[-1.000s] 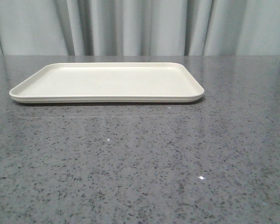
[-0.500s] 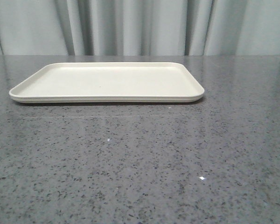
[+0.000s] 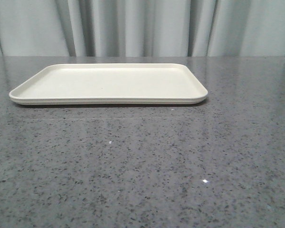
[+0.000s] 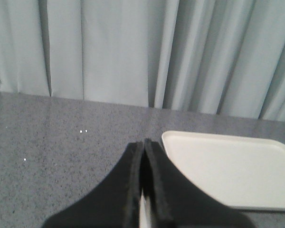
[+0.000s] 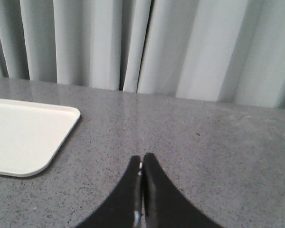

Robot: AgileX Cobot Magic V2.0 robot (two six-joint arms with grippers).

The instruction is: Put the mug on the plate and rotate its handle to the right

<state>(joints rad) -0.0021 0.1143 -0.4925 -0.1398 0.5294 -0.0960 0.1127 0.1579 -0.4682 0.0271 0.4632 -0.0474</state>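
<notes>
You have not started: the plate (image 3: 109, 83) sits bare in the upper left part of the frame, no mug shows anywhere, and the left pincer (image 4: 144, 145) and right pincer (image 5: 141, 161) are pressed closed, holding nothing.

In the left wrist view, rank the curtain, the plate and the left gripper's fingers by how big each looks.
1. The curtain fills the most of the picture.
2. and 3. The left gripper, shut, and the plate cover similar areas, so I won't rank them; the gripper looms large only because it is right by the lens.
</notes>
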